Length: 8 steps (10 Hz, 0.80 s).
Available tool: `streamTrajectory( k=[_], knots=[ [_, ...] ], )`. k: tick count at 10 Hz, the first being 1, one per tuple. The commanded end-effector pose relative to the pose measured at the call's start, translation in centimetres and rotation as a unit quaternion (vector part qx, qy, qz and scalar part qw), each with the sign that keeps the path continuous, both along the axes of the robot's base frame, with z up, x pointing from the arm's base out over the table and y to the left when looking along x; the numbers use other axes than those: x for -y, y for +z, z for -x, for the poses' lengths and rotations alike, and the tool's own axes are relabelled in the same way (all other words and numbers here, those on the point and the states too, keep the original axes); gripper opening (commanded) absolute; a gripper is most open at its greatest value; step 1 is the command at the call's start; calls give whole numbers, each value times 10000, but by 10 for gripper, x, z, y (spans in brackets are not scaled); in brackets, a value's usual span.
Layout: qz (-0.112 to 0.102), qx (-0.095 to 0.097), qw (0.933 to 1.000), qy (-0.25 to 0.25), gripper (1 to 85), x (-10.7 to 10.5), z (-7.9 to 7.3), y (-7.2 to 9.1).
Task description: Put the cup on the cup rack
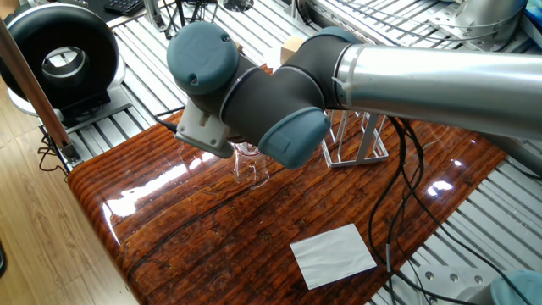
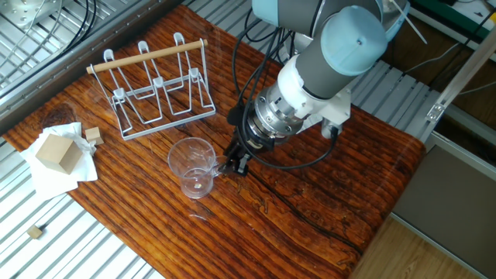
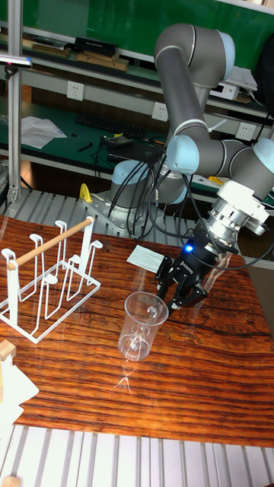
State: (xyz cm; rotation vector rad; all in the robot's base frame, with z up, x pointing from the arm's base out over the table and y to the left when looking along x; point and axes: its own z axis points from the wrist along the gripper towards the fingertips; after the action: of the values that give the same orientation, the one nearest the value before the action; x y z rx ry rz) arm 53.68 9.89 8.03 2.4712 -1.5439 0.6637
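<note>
Early in the task, by the look of it: cup (image 3: 142,323) upright on the counter, the open jaws (image 3: 165,295) beside its handle. Not yet on the cup rack (image 3: 49,274), standing on the counter (image 2: 310,201) well beyond the cup from the jaws. Left: gripping and lifting the cup, carrying across, inverting over a peg.
</note>
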Motion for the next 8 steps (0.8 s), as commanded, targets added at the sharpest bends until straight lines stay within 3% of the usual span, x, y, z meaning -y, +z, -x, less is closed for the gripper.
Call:
streamTrajectory(
  k=[1, 8],
  knots=[
    [-74, 16, 10000, -30, 397, -1, 0, -3],
    [-252, 62, 9997, -45, 370, 0, -2, -7]
  ],
)
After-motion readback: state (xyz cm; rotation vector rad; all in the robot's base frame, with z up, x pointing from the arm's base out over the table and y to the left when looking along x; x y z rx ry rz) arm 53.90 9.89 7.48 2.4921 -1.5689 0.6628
